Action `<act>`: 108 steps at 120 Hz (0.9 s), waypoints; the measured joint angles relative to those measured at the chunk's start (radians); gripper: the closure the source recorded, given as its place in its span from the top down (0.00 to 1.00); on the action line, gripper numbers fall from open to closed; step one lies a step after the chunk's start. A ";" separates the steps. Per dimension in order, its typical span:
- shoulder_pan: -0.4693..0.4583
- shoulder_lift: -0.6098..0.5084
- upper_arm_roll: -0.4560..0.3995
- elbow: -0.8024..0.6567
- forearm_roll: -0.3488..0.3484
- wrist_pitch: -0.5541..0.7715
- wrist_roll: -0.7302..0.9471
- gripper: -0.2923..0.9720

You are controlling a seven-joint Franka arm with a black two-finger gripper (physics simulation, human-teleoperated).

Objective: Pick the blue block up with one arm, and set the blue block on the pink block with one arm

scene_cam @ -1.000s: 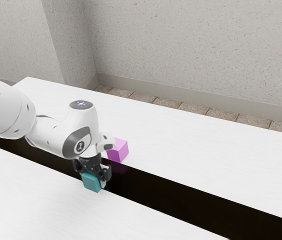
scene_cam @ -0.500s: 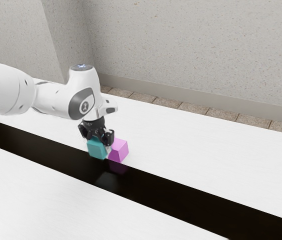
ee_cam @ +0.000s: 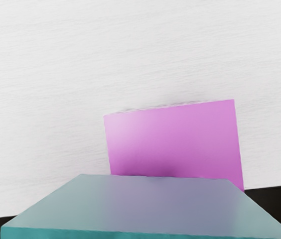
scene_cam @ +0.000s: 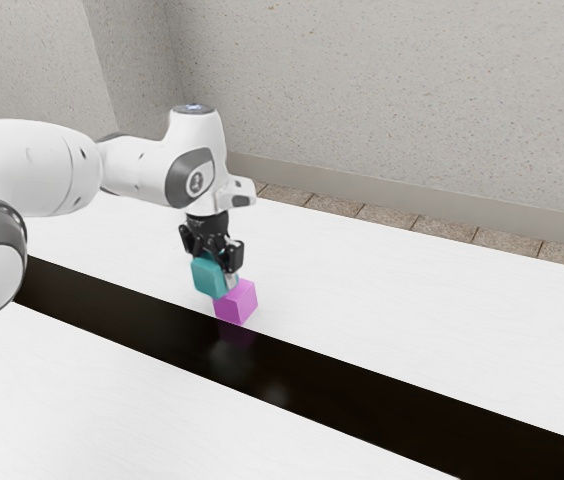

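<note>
My black gripper (scene_cam: 212,268) is shut on the teal-blue block (scene_cam: 208,277), which hangs tilted in the air. The pink block (scene_cam: 237,301) rests on the white table (scene_cam: 412,290) near its front edge, just below and slightly to the exterior view's right of the held block. From the wrist camera, the blue block (ee_cam: 145,206) looms large under my hand, and the pink block (ee_cam: 175,144) lies beyond it on the white surface, partly covered by the blue one.
A wide dark gap (scene_cam: 362,385) runs between the far table and a second white table (scene_cam: 92,400) in the foreground. A grey wall with a baseboard (scene_cam: 412,195) stands behind the far table.
My arm has lifted the blue block from over the near table's edge, carried it across the dark gap and raised it to just above the pink block.
</note>
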 joint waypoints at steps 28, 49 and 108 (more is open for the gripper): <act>0.032 0.089 -0.048 0.130 0.014 -0.070 0.044 0.51; 0.029 0.115 -0.067 0.149 0.021 -0.092 0.067 0.60; -0.097 -0.154 0.033 0.086 0.081 -0.174 0.114 0.75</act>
